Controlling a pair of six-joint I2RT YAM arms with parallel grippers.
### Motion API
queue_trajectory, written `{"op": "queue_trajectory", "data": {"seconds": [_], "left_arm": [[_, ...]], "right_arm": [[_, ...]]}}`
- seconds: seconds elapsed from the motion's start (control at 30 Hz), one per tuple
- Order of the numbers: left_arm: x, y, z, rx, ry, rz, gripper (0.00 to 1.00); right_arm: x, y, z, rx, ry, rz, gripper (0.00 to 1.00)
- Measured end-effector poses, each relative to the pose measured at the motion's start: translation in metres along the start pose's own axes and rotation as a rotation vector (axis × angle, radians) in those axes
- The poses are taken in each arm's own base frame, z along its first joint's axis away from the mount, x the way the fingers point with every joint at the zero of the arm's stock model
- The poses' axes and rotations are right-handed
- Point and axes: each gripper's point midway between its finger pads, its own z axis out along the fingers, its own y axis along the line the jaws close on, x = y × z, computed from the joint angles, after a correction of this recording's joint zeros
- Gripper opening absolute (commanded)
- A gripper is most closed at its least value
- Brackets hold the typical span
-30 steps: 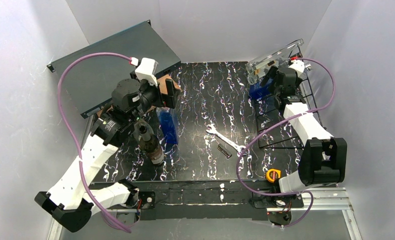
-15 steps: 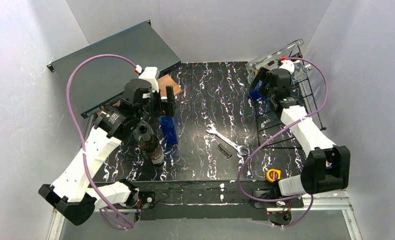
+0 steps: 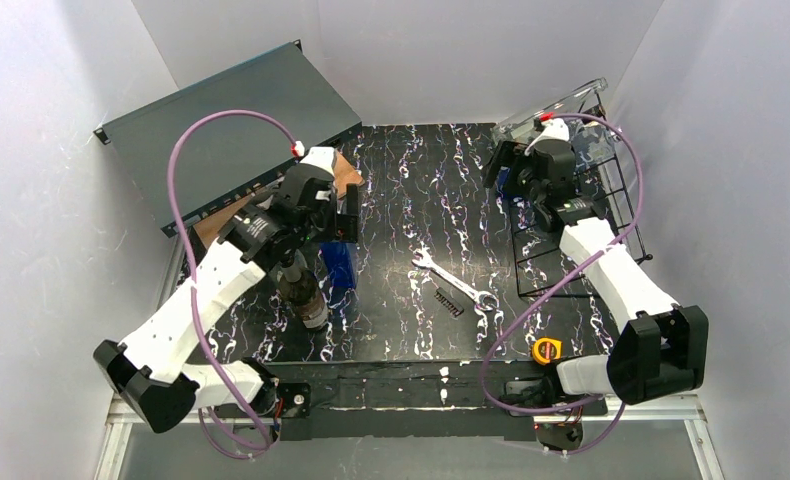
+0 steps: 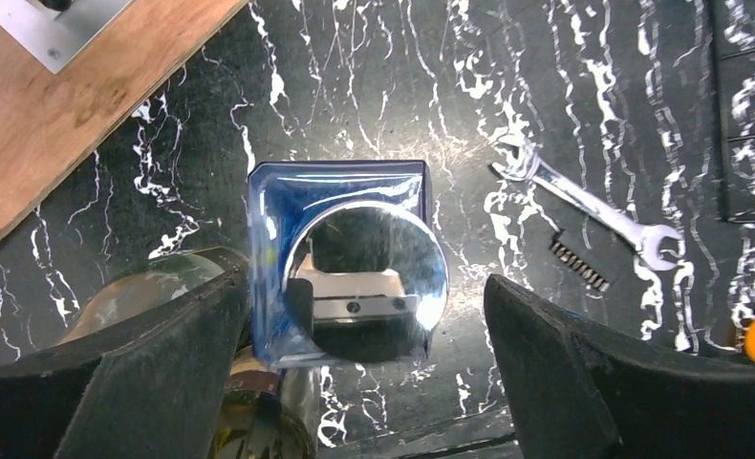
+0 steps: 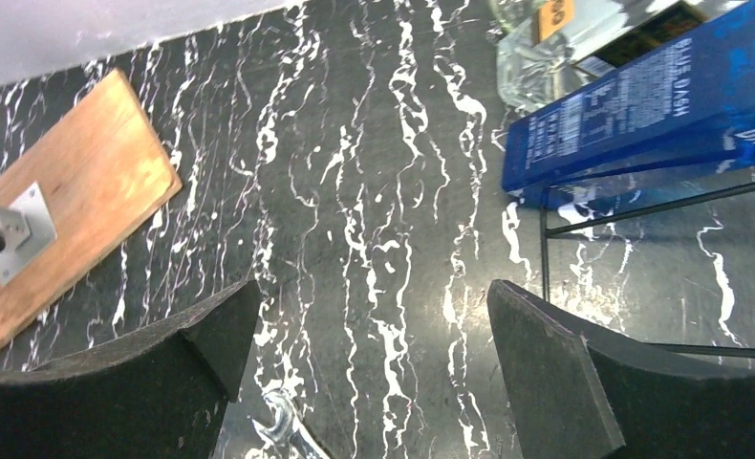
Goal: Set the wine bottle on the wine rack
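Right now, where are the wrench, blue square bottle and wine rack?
wrench (image 3: 453,280), top view, middle of its handle.
blue square bottle (image 4: 364,277), left wrist view, its shiny round cap.
wine rack (image 3: 546,265), top view, near-left wire grid.

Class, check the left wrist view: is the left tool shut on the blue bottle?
No: the left tool is open, bare table showing between one finger and the blue bottle.

The left end effector (image 4: 366,287) faces straight down, its two dark fingers (image 4: 144,368) spread wide. In the gap between them stands a blue square bottle (image 4: 276,239) with a mirror-bright round cap (image 4: 366,273). A dark bottle (image 4: 159,285) stands just beside it, partly hidden by one finger. On the black marbled bench (image 4: 374,76) lie a wooden board (image 4: 77,96), a wrench (image 4: 589,206) and a small toothed strip (image 4: 579,266).
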Motion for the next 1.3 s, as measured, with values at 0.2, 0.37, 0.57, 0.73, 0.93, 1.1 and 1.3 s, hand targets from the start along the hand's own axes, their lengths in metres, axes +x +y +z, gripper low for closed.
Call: {"op": "queue_trajectory", "data": {"seconds": [0.2, 0.37, 0.57, 0.73, 0.93, 1.1, 1.3], "left_arm": [[0.012, 0.001, 0.018, -0.049, 0.044, 0.033, 0.84], [0.018, 0.004, 0.026, -0.069, 0.048, 0.046, 0.69], [0.016, 0.004, 0.031, -0.067, 0.032, 0.062, 0.45], [0.014, 0.001, 0.032, -0.051, 0.021, 0.077, 0.27], [0.015, -0.009, 0.033, 0.017, 0.040, 0.154, 0.14], [0.010, -0.031, 0.039, 0.127, 0.073, 0.253, 0.03], [0.004, -0.053, 0.044, 0.245, 0.079, 0.367, 0.00]], "right_arm": [[0.019, 0.021, -0.003, -0.077, 0.049, -0.060, 0.98], [0.039, 0.027, -0.004, -0.110, 0.093, -0.084, 0.99], [0.059, 0.033, -0.006, -0.157, 0.146, -0.101, 0.98], [0.073, 0.048, -0.011, -0.232, 0.185, -0.137, 0.98], [0.087, 0.073, -0.021, -0.348, 0.224, -0.181, 0.98], [0.100, 0.090, -0.027, -0.440, 0.249, -0.220, 0.99], [0.122, 0.111, -0.040, -0.548, 0.286, -0.289, 0.99]]}}
